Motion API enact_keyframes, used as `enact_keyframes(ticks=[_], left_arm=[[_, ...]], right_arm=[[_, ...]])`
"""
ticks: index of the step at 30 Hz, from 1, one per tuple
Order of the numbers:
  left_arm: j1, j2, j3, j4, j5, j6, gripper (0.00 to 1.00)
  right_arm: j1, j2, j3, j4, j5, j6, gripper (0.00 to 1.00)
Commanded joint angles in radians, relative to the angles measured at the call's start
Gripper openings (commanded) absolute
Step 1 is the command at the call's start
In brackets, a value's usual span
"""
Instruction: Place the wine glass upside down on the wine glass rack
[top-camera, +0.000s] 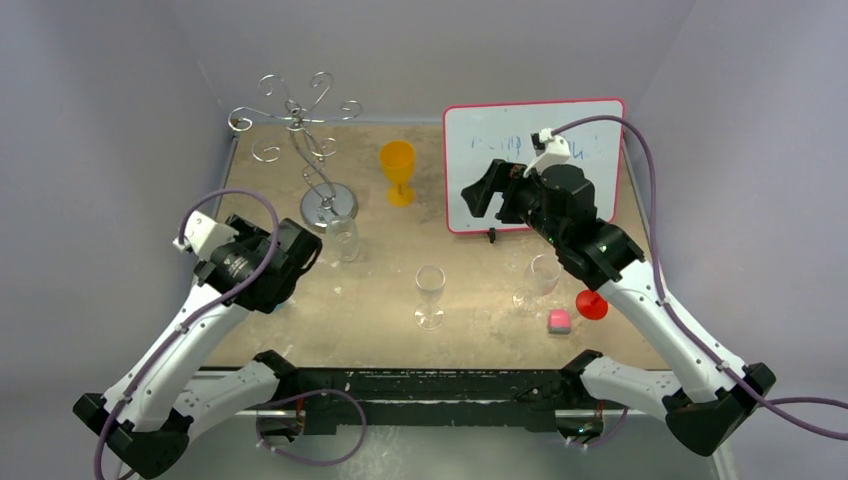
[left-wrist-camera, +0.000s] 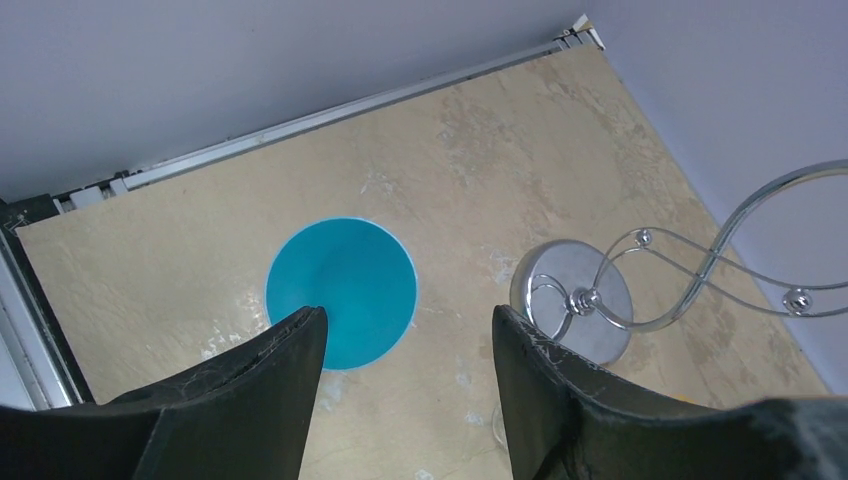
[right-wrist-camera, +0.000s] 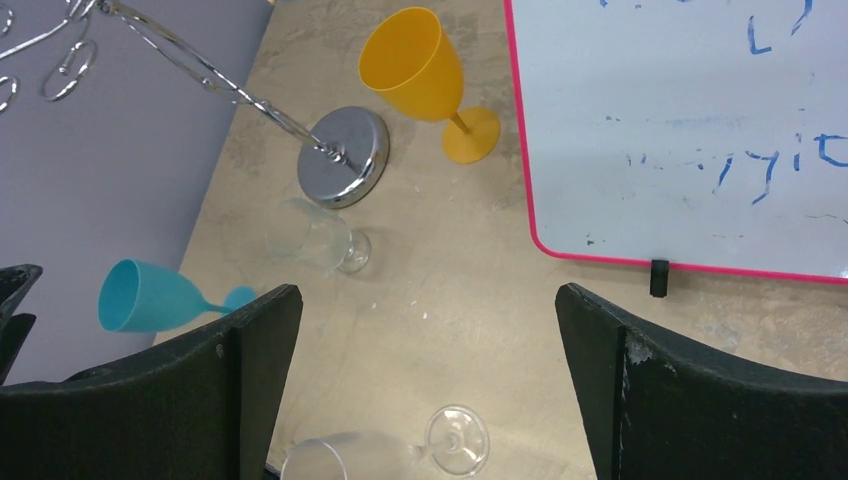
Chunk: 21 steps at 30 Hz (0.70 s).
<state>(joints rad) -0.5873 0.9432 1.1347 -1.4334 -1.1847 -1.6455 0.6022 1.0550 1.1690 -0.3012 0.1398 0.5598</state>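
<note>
The left fingers (left-wrist-camera: 265, 400), spread, are hovering right above the upright teal wine glass (left-wrist-camera: 341, 292), nearer than the spread right fingers (right-wrist-camera: 690, 400). The wine glass rack (top-camera: 328, 205) is standing at the left fingers' 1 o'clock on the counter (top-camera: 480, 270).

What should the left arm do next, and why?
Probably lower the left gripper toward the teal glass, centring on it first. Its fingers are open and empty. The glass stands upright right below them, a little off the gap's centre, and the wine glass rack stands close beside it. The right gripper is open too, but hangs farther off, near the whiteboard.
</note>
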Motion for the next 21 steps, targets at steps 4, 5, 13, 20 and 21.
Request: enact_keyframes(ticks=[4,5,13,20,21], left_arm=[[0.042,-0.023,-0.096,-0.039,-0.051,-0.114,0.59],[0.053,-0.020,-0.108,-0.039,-0.045,-0.115,0.59],[0.255,-0.044,-0.197,0.119,0.091,0.083,0.56],[0.289,-0.041,-0.225,0.135,0.132,0.098,0.49],[0.289,-0.039,-0.231,0.135,0.137,0.090,0.48]], right_arm=[[0.005,0.020,0.032,0.024,0.005,-0.025,1.00],[0.005,0.020,0.032,0.025,0.005,-0.023,1.00],[0.004,0.022,0.034,0.019,0.002,-0.016,1.00],[0.004,0.023,0.034,0.013,0.010,-0.015,1.00],[0.005,0.025,0.034,0.013,0.010,-0.015,1.00]])
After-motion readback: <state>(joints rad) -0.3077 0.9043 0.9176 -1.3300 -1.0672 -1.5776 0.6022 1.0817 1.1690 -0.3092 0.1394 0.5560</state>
